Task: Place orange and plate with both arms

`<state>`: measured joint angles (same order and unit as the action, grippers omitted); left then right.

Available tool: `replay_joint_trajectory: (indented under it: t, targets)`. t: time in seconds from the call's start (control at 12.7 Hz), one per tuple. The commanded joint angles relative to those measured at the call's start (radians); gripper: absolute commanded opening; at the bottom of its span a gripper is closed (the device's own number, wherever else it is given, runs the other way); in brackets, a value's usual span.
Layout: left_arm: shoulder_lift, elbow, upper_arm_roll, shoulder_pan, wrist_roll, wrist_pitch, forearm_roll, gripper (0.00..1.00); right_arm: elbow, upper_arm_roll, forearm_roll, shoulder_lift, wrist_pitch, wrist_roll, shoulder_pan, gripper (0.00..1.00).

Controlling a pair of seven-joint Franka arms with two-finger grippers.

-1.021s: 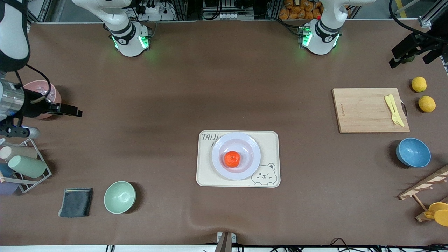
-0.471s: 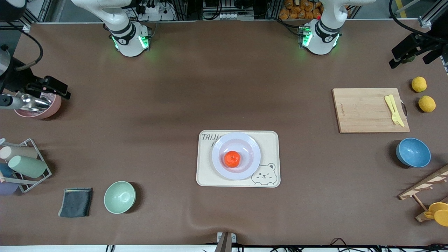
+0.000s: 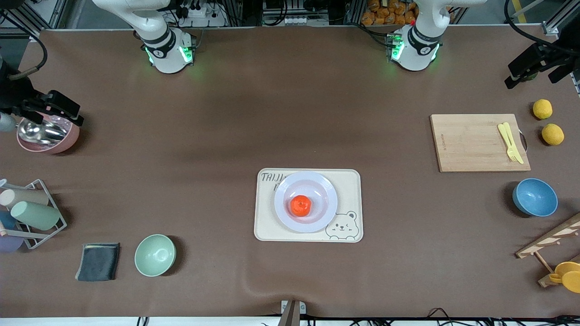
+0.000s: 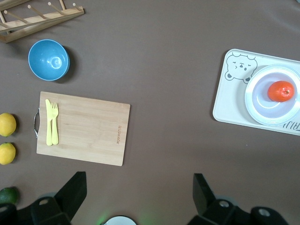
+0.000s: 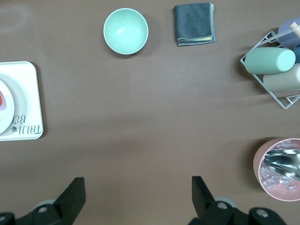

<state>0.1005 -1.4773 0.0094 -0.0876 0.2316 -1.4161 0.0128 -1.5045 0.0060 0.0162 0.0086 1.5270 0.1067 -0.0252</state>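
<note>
The orange [image 3: 300,205] lies in the middle of the white plate [image 3: 282,213]. The plate stands on a cream bear-print tray [image 3: 351,181] at the table's middle. Both show in the left wrist view, orange [image 4: 281,91] on plate [image 4: 256,110]. The right wrist view shows only a sliver of the plate [image 5: 3,123]. My right gripper [image 3: 80,116] is open and empty, up over the pink bowl [image 3: 63,141] at the right arm's end; its open fingers show in its wrist view [image 5: 138,197]. My left gripper [image 3: 531,78] is open and empty, up over the left arm's end [image 4: 139,194].
A wooden board [image 3: 476,142] with yellow cutlery [image 3: 509,141], two lemons [image 3: 542,109], a blue bowl [image 3: 535,197] and a wooden rack [image 3: 550,240] are at the left arm's end. A green bowl [image 3: 155,255], grey cloth [image 3: 98,261] and cup rack [image 3: 31,215] are at the right arm's end.
My right gripper has risen and drawn back toward the robots' bases, to over the pink bowl. The left arm, orange and plate have not moved.
</note>
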Motion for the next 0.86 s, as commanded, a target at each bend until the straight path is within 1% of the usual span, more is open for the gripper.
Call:
replay_joint_trajectory:
  t: [0.0, 0.79]
  targets:
    - [0.018, -0.014, 0.003, 0.009, -0.025, -0.01, 0.026, 1.0, 0.013, 0.015, -0.018, 0.002, -0.004, -0.001, 0.018, 1.0]
    - [-0.007, 0.014, 0.001, 0.006, -0.02, -0.007, 0.01, 1.0, 0.012, 0.012, -0.021, 0.004, -0.007, -0.001, 0.011, 1.0]
